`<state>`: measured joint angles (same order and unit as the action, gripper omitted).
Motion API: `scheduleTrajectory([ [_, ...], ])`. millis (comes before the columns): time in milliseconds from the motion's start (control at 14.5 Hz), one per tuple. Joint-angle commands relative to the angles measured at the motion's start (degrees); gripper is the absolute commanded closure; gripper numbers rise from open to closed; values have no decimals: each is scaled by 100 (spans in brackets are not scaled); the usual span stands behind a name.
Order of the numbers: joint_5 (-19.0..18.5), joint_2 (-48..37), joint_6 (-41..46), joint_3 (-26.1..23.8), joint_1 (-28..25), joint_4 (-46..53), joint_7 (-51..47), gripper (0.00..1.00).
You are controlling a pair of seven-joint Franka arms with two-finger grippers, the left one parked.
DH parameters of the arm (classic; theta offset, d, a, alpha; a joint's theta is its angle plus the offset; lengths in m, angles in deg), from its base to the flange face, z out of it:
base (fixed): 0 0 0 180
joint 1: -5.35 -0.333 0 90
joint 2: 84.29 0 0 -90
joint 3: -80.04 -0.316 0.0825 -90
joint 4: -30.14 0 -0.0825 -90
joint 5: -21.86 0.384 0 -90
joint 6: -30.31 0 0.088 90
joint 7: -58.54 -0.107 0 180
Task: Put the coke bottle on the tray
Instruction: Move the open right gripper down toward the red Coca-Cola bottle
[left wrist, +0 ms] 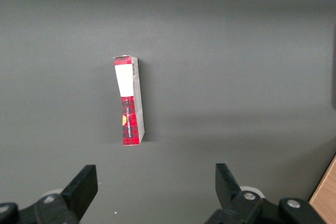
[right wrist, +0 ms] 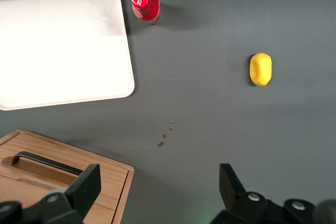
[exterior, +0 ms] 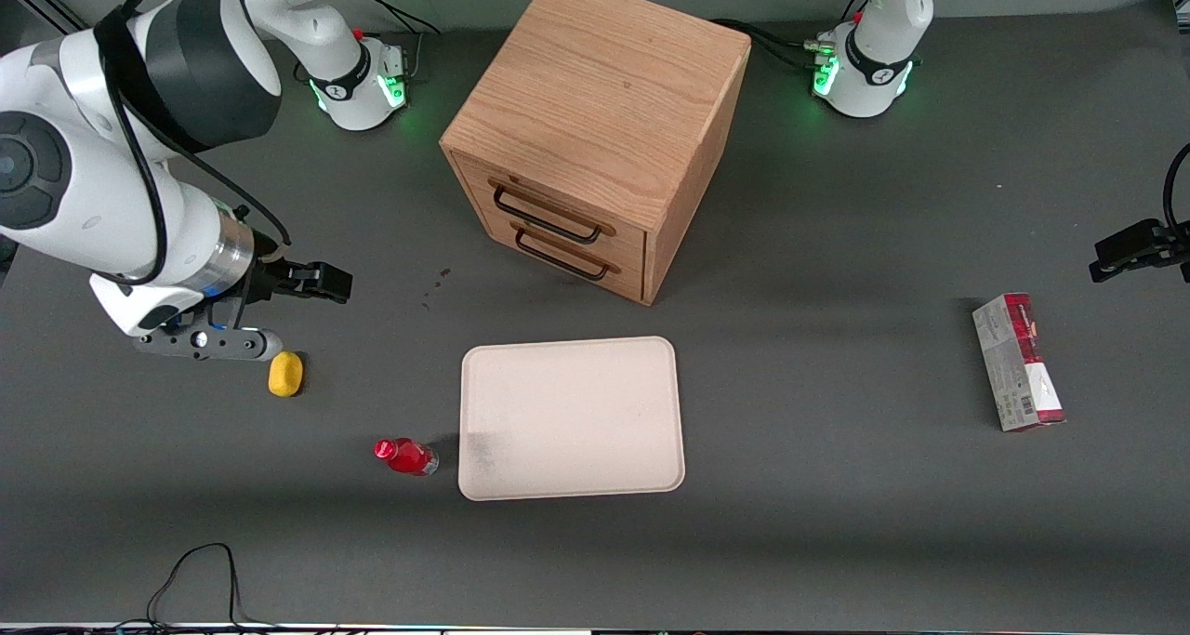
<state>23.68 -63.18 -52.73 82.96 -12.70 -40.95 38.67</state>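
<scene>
The coke bottle [exterior: 406, 456] [right wrist: 145, 6], small with a red cap and red body, stands on the dark table just off the tray's smudged corner, on the working arm's side. The tray [exterior: 572, 418] [right wrist: 58, 45] is a flat cream rectangle with nothing on it. My gripper [exterior: 316, 282] [right wrist: 157, 187] hovers above the table toward the working arm's end, farther from the front camera than the bottle and well apart from it. Its fingers are open wide with nothing between them.
A yellow lump [exterior: 285, 374] [right wrist: 260, 68] lies near the gripper, between it and the bottle. The wooden drawer cabinet [exterior: 595, 133] [right wrist: 52, 182] stands farther from the front camera than the tray. A red-and-grey carton [exterior: 1018, 361] [left wrist: 129, 100] lies toward the parked arm's end.
</scene>
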Motion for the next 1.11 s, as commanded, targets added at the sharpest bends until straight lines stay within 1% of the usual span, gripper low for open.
scheduleTrajectory([
  [0, 2, 673, -79, 34, 38, 279, 194, 0],
  [138, -7, 1121, -666, 51, 65, 349, 186, 0],
  [415, 11, 2421, -853, 34, 144, 1788, 98, 0],
  [484, 11, 2624, -984, 34, 144, 1965, 98, 0],
  [692, 11, 2863, -1520, 25, 144, 1976, 71, 0],
  [1038, 11, 3039, -1724, 25, 153, 1967, 54, 1],
])
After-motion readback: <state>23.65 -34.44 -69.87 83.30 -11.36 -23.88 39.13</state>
